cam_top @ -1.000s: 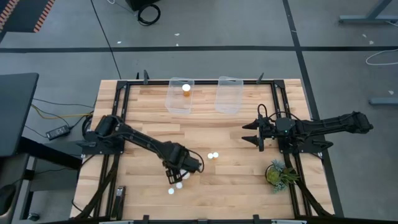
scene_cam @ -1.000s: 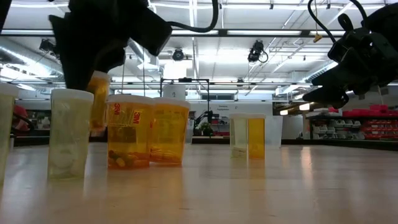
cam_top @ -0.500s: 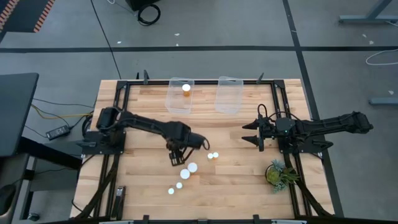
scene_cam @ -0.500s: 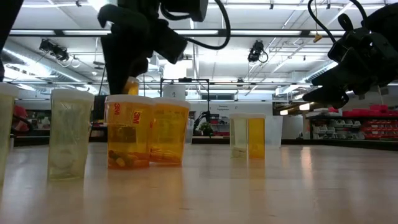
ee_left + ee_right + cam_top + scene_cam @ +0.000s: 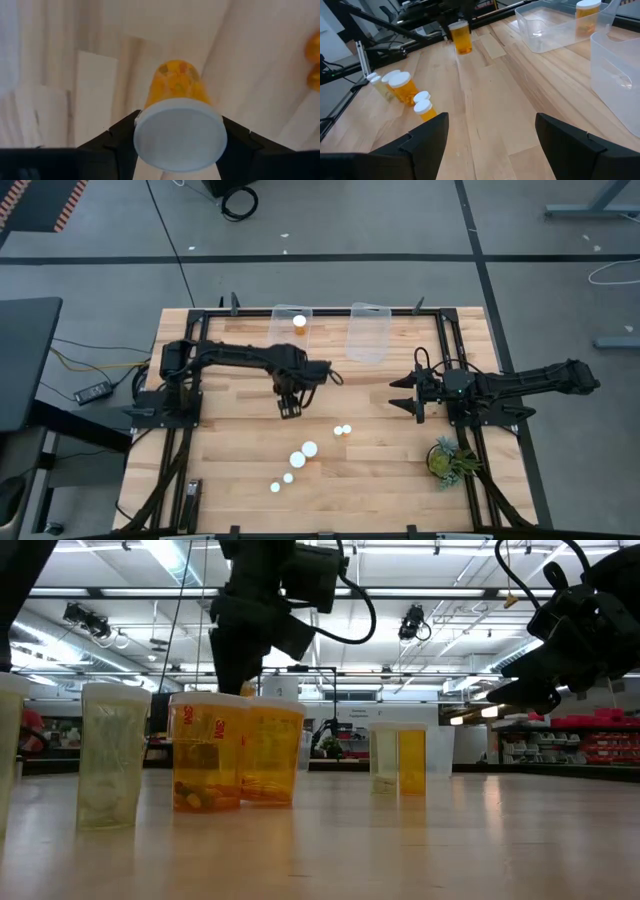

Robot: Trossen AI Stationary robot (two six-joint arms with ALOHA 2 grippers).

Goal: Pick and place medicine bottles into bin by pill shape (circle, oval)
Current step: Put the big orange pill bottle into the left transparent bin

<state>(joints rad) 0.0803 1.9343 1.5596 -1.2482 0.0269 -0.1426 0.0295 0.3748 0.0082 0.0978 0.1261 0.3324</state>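
High: left gripper point(image 5: 289, 409) mid-table, near the 2 bins point(image 5: 290, 332); right gripper point(image 5: 412, 394) waits at the right side.
Left wrist: fingers point(image 5: 112, 135) clamped on 1 orange bottle point(image 5: 177, 107) by its white cap, above the wood.
Right wrist: jaws spread wide, holding nothing.

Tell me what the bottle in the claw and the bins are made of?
The bottle in the left gripper looks like see-through orange plastic: pills show through its wall. Its cap seems matte white plastic, with no shine. The bins look like clear, glossy plastic, since the wood shows through them. The table is pale wood planks with visible grain.
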